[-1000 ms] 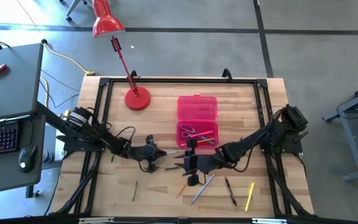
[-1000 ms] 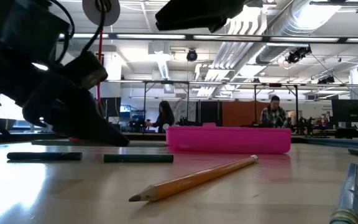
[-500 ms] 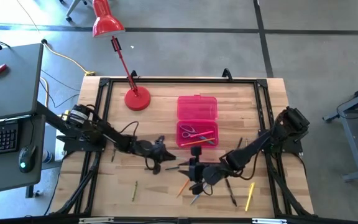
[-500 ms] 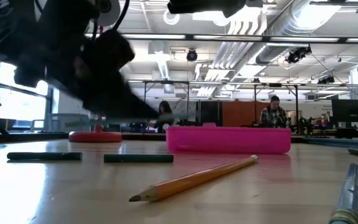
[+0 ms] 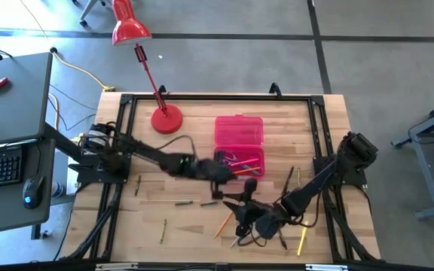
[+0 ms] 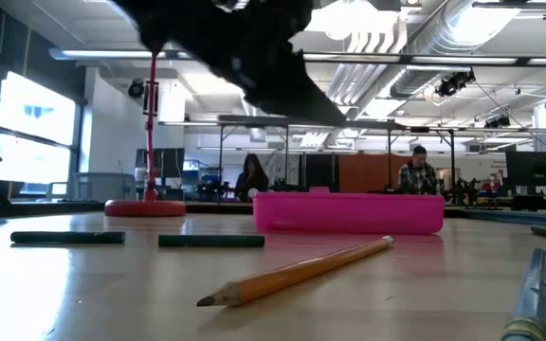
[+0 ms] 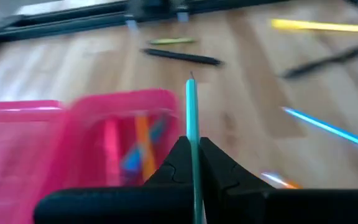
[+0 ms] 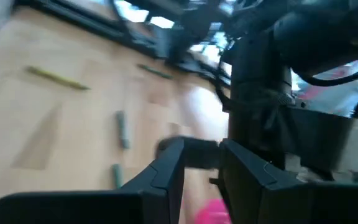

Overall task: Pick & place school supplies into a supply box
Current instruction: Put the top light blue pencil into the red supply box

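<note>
Left arm stretched across the table, left gripper (image 5: 218, 175) at the 9 o'clock edge of the open pink pencil case (image 5: 239, 149). Fingers pinched tight on a teal pencil (image 7: 191, 118), its point aimed past the case wall.

Right arm folded low, right gripper (image 5: 241, 217) above the loose pens at the 6 o'clock side of the case; fingers (image 8: 166, 168) parted, nothing between them.

High view alone shows purple-handled scissors (image 5: 229, 158) inside the case. Low view shows an orange pencil (image 6: 297, 272) and two dark pens (image 6: 210, 242) lying on the wood, pencil case (image 6: 349, 211) behind, people in the far room.

Red desk lamp (image 5: 166, 119) at 10 o'clock of the case. Yellow pencil (image 5: 304, 236) near the right arm.
</note>
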`<state>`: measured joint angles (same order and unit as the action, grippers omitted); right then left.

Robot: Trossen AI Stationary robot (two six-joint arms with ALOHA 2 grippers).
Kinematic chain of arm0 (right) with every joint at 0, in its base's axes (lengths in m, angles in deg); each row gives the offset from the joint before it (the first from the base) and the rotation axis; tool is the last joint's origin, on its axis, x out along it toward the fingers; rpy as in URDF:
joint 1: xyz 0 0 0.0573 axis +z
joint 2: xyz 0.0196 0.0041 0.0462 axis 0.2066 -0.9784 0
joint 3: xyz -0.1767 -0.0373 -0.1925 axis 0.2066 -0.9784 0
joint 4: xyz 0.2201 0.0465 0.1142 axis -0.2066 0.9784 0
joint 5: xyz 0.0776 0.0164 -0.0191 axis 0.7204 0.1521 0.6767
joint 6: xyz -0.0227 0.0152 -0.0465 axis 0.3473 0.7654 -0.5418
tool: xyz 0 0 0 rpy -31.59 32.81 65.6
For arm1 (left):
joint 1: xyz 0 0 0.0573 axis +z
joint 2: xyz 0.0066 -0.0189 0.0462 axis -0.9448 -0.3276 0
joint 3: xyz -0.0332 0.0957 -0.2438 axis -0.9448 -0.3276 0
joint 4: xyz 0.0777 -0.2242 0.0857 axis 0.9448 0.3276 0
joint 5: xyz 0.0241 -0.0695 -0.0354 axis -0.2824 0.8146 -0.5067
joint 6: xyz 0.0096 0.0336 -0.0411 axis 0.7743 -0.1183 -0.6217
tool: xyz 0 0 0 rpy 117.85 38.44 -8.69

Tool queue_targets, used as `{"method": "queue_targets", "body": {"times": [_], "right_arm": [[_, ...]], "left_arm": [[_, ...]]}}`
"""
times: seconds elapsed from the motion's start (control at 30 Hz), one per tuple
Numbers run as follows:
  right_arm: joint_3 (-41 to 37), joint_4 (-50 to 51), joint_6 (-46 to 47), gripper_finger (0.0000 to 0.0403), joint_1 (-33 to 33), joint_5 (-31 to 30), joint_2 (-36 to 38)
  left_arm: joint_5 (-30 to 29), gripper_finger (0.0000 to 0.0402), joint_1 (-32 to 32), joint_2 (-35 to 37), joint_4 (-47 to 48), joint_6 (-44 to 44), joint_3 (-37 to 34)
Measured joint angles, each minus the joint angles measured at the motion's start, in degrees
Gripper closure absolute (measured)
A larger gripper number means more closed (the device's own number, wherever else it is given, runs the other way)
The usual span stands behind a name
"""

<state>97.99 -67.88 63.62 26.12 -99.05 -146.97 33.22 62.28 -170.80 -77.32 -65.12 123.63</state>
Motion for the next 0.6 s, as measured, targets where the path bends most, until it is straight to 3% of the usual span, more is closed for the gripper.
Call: {"method": "queue_targets", "body": {"times": [0.13, 0.23, 0.43, 0.6], "right_arm": [[0.0, 4.3, 3.2, 0.0315, 3.5, -13.7, 0.0], [0.0, 7.4, 5.7, 0.0315, 5.9, -19.6, 0.0], [0.0, 9.3, 10.5, 0.0315, 8.8, -20.7, 0.0], [0.0, 10.0, 12.0, 0.0315, 9.3, -21.2, 0.0]], "left_arm": [[4.7, 0.0363, 5.2, -1.0, -0.6, 0.4, 2.4], [8.7, 0.0363, 8.3, -2.4, -1.4, -1.5, 2.3], [13.1, 0.0365, 11.6, -7.4, -6.3, -3.2, 2.3], [13.0, 0.0354, 12.8, -11.9, -12.6, -5.8, 2.2]]}}
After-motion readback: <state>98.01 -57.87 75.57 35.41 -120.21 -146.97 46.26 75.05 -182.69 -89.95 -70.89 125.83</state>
